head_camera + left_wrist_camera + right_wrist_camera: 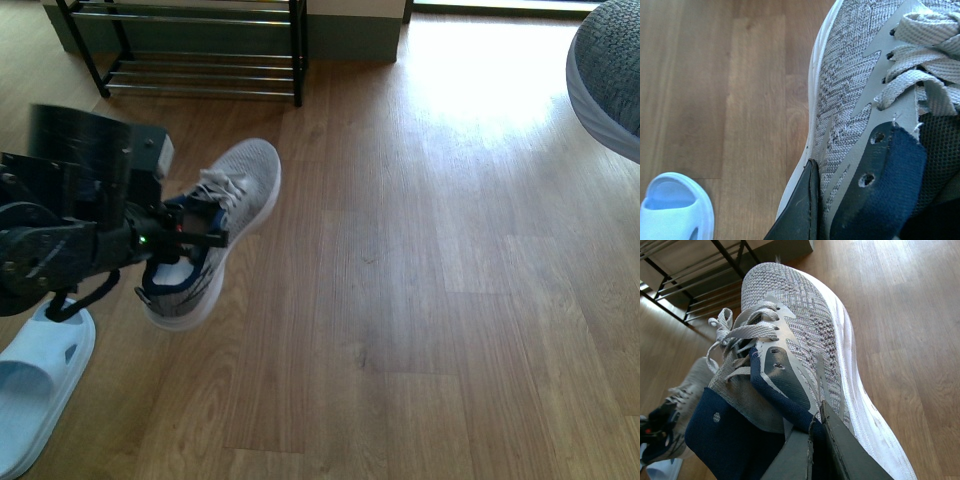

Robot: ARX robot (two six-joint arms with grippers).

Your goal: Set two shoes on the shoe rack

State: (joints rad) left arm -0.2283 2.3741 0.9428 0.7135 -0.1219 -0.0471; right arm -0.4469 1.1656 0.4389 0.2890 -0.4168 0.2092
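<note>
Two grey knit sneakers point(245, 185) point(805, 330), navy collars seemingly pinched

The shoe rack point(200, 88) is running off the top edge, with only its lower rods showing. The second sneaker point(612, 75) is being cropped by the right edge to a slice of grey knit and white sole, and I'm not managing to tell which end. The pale slide point(35, 385) is slipping past the bottom-left corner. The left gripper point(190, 237) is hiding its inner finger inside the first sneaker point(235, 190).
</note>
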